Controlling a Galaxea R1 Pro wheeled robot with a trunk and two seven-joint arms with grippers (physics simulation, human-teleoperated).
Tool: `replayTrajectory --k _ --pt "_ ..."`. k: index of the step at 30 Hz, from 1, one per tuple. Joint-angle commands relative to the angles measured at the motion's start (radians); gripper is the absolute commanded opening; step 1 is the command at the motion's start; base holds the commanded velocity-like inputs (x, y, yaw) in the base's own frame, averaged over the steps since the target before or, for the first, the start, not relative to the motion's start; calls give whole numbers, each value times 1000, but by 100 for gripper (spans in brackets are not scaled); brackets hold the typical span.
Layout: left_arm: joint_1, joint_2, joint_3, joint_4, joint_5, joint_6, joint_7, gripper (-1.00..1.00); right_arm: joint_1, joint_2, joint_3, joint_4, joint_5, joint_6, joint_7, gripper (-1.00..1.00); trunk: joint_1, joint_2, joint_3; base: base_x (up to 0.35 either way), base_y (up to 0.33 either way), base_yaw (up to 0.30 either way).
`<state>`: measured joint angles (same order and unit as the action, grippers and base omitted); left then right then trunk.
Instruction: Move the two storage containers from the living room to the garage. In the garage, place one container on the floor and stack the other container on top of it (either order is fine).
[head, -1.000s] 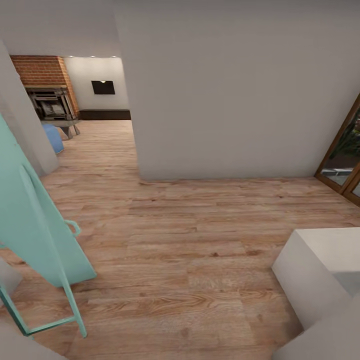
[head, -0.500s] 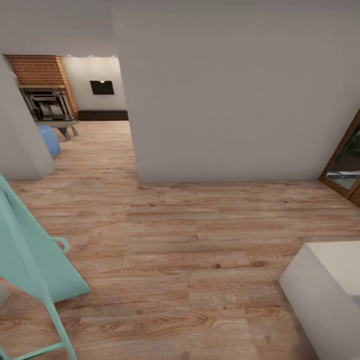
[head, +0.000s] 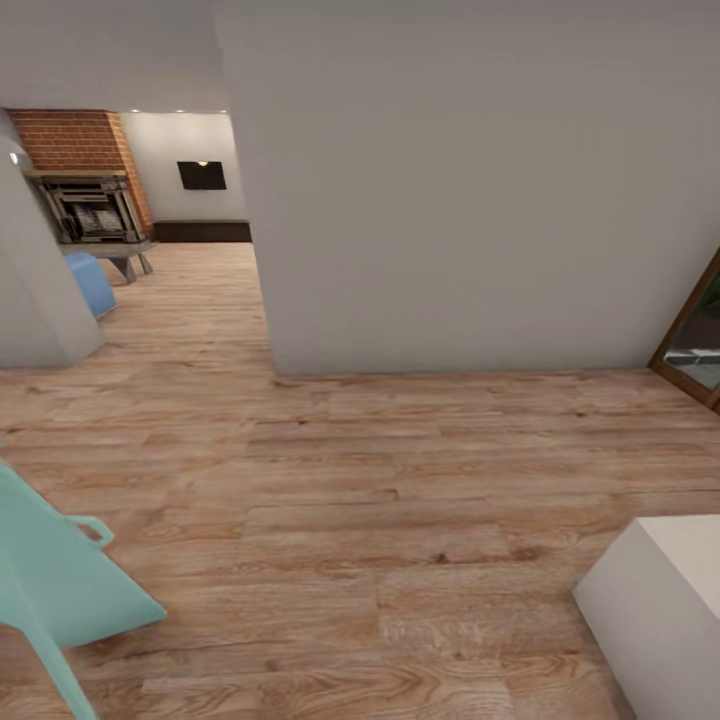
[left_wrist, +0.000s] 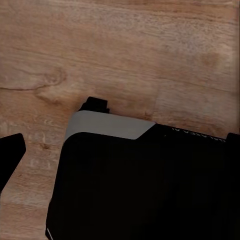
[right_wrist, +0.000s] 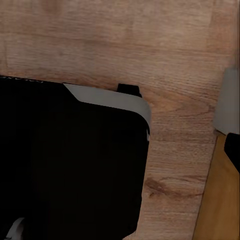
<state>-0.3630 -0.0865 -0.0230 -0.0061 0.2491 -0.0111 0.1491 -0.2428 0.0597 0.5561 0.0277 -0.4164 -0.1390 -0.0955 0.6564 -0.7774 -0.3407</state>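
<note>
While the robot rolls across the light wood floor (head: 400, 480), the head view looks past a plain white wall (head: 450, 200) that blocks the middle of the scene. To that wall's left a gap opens onto the living room (head: 190, 260), where a red brick chimney (head: 85, 140) stands over a dark fireplace (head: 90, 208) and a rounded blue seat (head: 90, 282) sits on the boards. A pale green frame (head: 60, 590) leans in at the lower left, a white block (head: 665, 600) juts in at the lower right, and a wood-framed glass door (head: 695, 345) shows at the far right edge. I can see neither red-orange bin from here, so I would judge the task to be at its very start: the robot is on its way to fetch the first one. The next move calls for steering through that gap, clear of the wall's corner, and searching the room beyond.

In the left wrist view, a dark housing with a grey band (left_wrist: 107, 125) hangs over bare planks; I cannot tell how the jaws stand, and nothing lies by them.

In the right wrist view, a like dark housing (right_wrist: 70, 160) covers the boards, with a strip of orange-brown wood (right_wrist: 217, 195) off to one side. Again I cannot tell whether the jaws are open or closed.
</note>
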Motion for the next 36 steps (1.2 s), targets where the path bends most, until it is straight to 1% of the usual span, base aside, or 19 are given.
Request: replayTrajectory --k 1,36 --pt "-1 0 -3 0 7 -1 3 100 -1 1 8 3 -9 -5 -1 100 1 -1 -1 319 0 0" --pt "0 1 -2 0 7 0 3 100 -1 2 8 3 -9 -5 -1 100 1 -1 -1 319 0 0"
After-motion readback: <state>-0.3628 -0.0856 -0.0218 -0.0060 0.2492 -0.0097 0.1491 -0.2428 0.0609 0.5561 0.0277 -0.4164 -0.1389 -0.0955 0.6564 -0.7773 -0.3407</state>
